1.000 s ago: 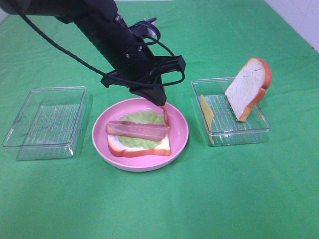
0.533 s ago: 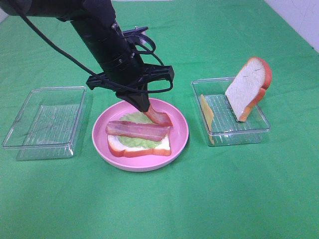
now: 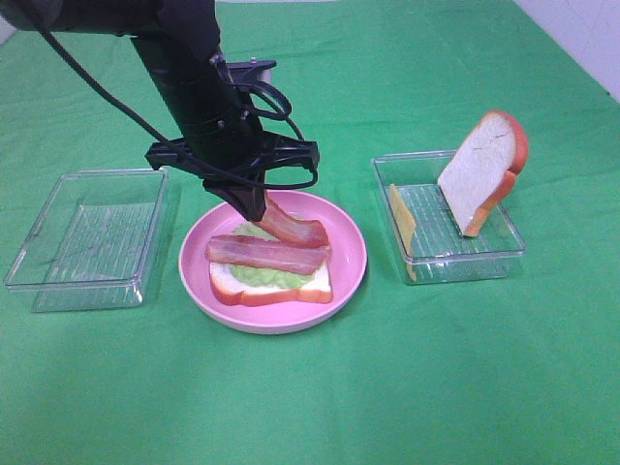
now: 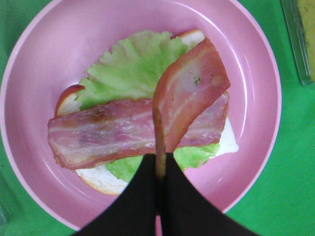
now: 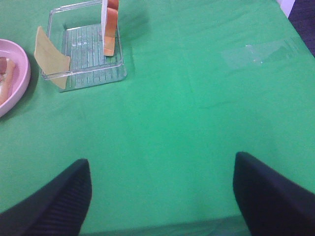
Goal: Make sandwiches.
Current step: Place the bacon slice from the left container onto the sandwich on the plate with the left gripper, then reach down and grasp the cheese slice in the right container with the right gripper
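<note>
On the pink plate [image 3: 349, 276] lies a partly built sandwich [image 3: 271, 276]: a bread slice, pale green lettuce [image 4: 133, 69] and one bacon strip [image 4: 98, 135] across it. My left gripper [image 3: 254, 208] is shut on the end of a second bacon strip [image 3: 291, 228], which droops over the back of the lettuce [image 4: 194, 91]. Another bread slice [image 3: 482, 170] leans upright in the right clear tray [image 3: 455, 257], with a yellow cheese slice [image 3: 401, 221] at its left wall. Far off to the right, my right gripper [image 5: 160, 194] hangs open over bare cloth, holding nothing.
An empty clear tray [image 3: 87, 237] sits left of the plate. Green cloth covers the whole table. A patch of clear tape [image 5: 261, 51] lies on the cloth to the right. The left arm and its cable [image 3: 184, 77] hang over the back left.
My left gripper has moved left and slightly down, dragging the held bacon strip from hanging upright at the plate's right to lying slanted over the lettuce. The right arm is unchanged.
</note>
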Robot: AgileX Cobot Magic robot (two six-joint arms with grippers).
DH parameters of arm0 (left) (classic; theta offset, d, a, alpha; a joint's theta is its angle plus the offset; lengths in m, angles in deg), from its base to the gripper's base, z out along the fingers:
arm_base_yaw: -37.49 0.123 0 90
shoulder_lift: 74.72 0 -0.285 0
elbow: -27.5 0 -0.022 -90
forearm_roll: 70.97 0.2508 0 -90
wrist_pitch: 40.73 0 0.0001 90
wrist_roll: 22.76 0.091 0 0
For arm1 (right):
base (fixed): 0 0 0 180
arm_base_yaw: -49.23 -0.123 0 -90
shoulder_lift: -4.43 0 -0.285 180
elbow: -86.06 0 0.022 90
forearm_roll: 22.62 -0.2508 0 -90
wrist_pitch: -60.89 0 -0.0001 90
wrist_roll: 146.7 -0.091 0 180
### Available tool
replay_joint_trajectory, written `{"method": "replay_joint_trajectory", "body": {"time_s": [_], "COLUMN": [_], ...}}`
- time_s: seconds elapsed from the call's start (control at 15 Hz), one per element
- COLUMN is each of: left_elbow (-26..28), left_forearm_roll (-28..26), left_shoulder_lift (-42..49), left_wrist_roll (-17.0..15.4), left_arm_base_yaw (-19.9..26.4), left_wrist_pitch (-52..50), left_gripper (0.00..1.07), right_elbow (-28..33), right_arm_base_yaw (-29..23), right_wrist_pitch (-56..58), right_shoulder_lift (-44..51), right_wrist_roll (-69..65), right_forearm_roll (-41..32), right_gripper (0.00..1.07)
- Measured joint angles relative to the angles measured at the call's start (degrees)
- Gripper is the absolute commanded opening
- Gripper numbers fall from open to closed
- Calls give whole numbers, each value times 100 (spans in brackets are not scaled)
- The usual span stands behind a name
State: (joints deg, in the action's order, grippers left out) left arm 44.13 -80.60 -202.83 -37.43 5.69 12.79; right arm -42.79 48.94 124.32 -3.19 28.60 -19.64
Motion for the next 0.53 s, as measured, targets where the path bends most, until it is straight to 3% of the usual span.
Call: {"method": "replay_joint_trajectory", "body": {"time_s": [0.07,0.13,0.2,0.27,0.33,0.47,0.53], "left_elbow": [0,0,0,0,0,0,0], "left_forearm_roll": [0,0,0,0,34,126,155], "left_shoulder_lift": [-29,-74,-109,-120,-120,-120,-120], "left_wrist_roll": [0,0,-11,-17,-74,-103,-126], "left_arm_base_yaw": [0,0,0,0,0,0,0], "left_wrist_pitch": [0,6,6,11,11,17,46], "left_gripper": [3,12,28,52,83,102,102], "right_elbow": [0,0,0,0,0,0,0], "right_arm_base_yaw": [0,0,0,0,0,0,0], "right_wrist_pitch": [0,0,0,0,0,0,0], "right_shoulder_lift": [0,0,0,0,0,0,0], "right_wrist_roll": [0,0,0,0,0,0,0], "right_forearm_roll": [0,0,0,0,0,0,0], "right_gripper": [77,77,77,77,77,77,77]}}
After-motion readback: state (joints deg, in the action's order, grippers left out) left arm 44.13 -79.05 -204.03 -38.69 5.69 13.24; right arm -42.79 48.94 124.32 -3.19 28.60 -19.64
